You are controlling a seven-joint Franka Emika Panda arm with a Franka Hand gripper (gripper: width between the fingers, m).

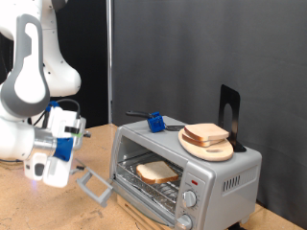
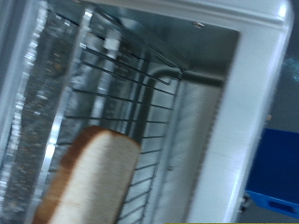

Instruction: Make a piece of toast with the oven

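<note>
The oven (image 1: 187, 163) stands on the worktop (image 1: 38, 206) with its door (image 1: 94, 185) dropped open, and the piece of toast (image 1: 156, 172) already lies on the wire rack (image 1: 144, 177) inside; the wrist view shows the slice (image 2: 93, 177) resting flat on the bars (image 2: 121, 84). The tool (image 1: 53, 158) sits at the exterior view's left, just beside the open door and apart from the bread, holding nothing; its fingers are apart. Other slices (image 1: 206, 134) sit on a round board (image 1: 206, 149) atop the oven. Judging by this, the work near the door goes best with the arm kept low and clear of the rack, so the slice stays square on the bars.
</note>
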